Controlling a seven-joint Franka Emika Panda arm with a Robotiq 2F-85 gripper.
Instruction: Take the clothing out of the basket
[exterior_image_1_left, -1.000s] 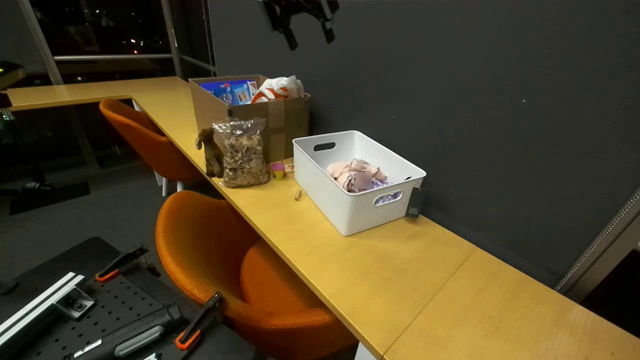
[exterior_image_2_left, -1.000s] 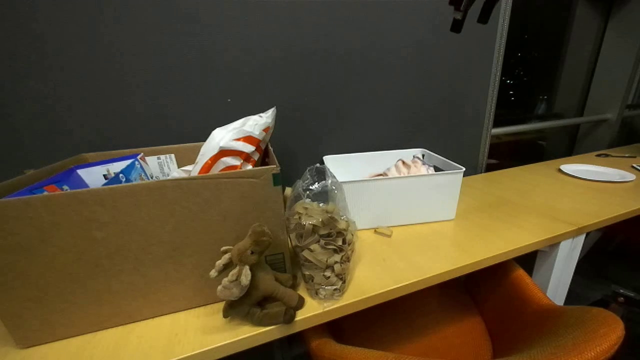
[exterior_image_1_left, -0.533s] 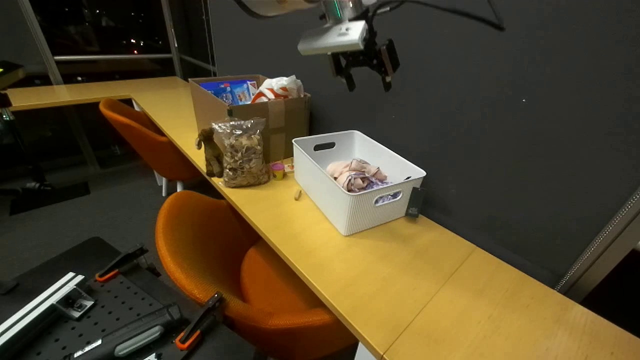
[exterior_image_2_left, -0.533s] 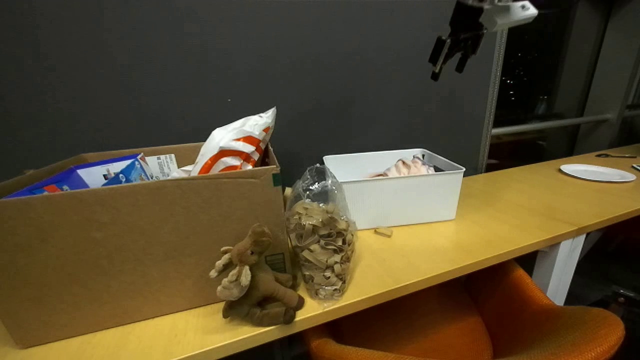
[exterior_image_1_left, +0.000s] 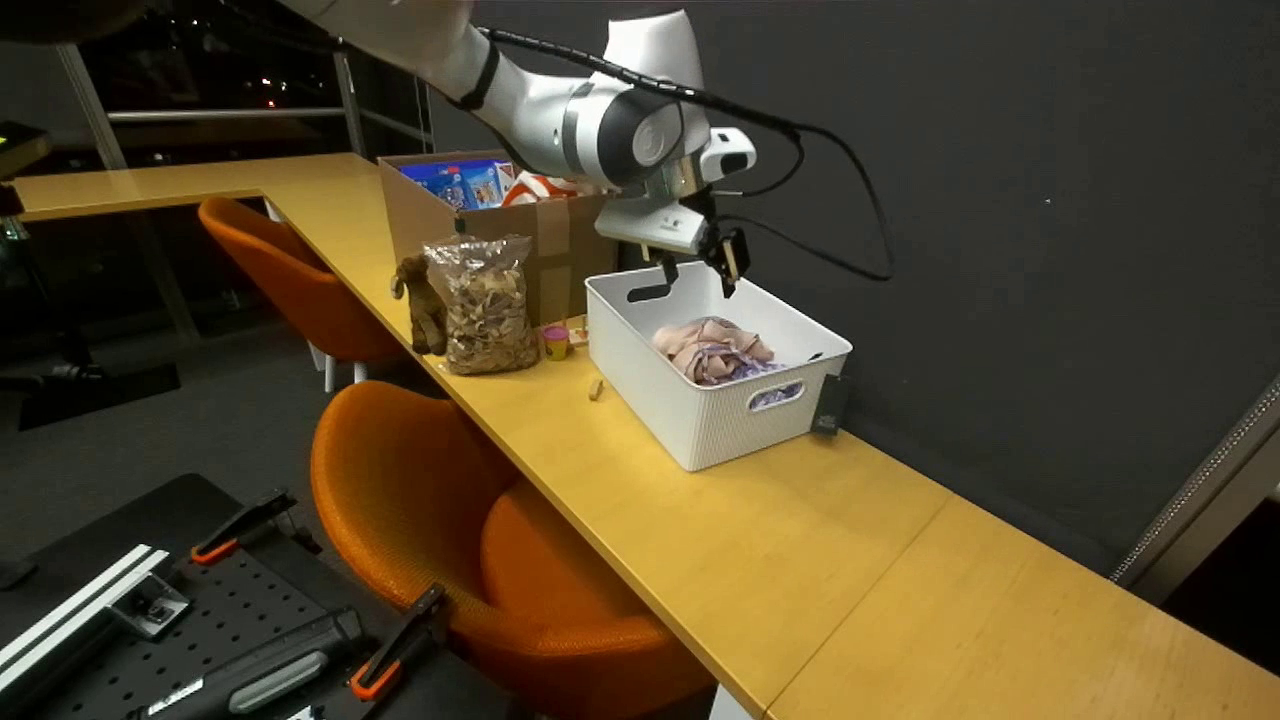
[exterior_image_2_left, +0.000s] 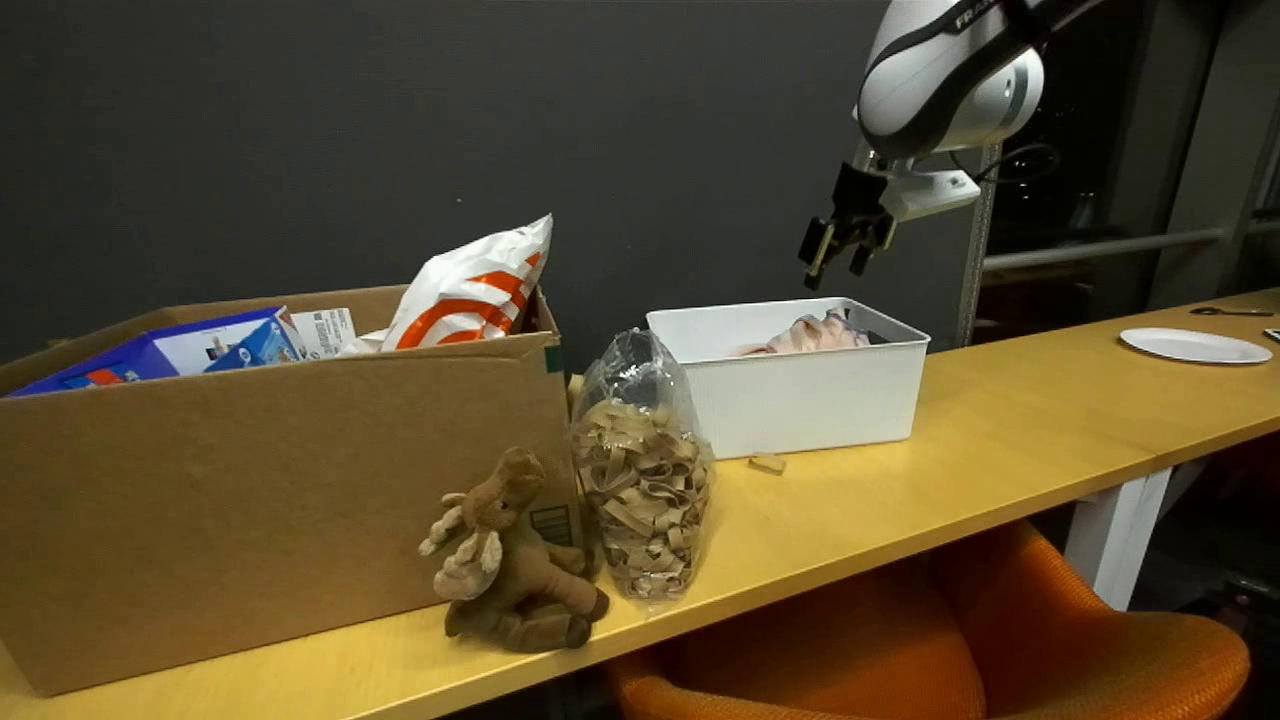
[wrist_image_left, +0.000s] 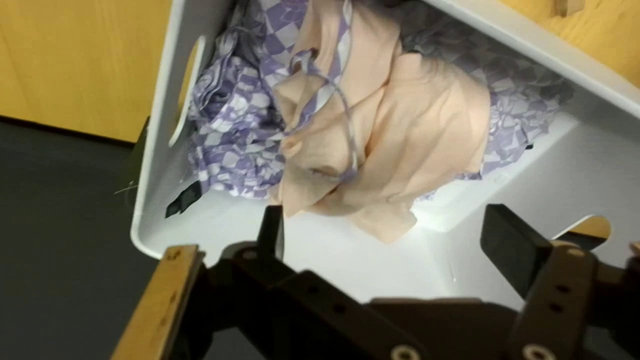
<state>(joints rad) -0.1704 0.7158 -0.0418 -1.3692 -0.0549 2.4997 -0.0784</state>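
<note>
Clothing (wrist_image_left: 395, 135) lies bunched in the white basket (exterior_image_1_left: 655, 385), none showing outside, so you seem to have everything left. Your gripper (exterior_image_1_left: 700, 282) hangs over it, jaws apart, the clothing toward twelve o'clock in the wrist view. In an exterior view, the yellow table (exterior_image_1_left: 790, 520) holds a cardboard box (exterior_image_1_left: 550, 250) at the basket's ten; a dark wall (exterior_image_1_left: 1000, 280) stands at two.

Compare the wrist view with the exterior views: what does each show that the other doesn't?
Only the wrist view: the purple fabric with its checks clear to see, poking out on two sides of the peach cloth.

Only the exterior views: the cardboard box, plush animal, clear bag of tan strips and orange chair.

Both: the white basket holding the peach cloth, the yellow tabletop, and the open fingers.
</note>
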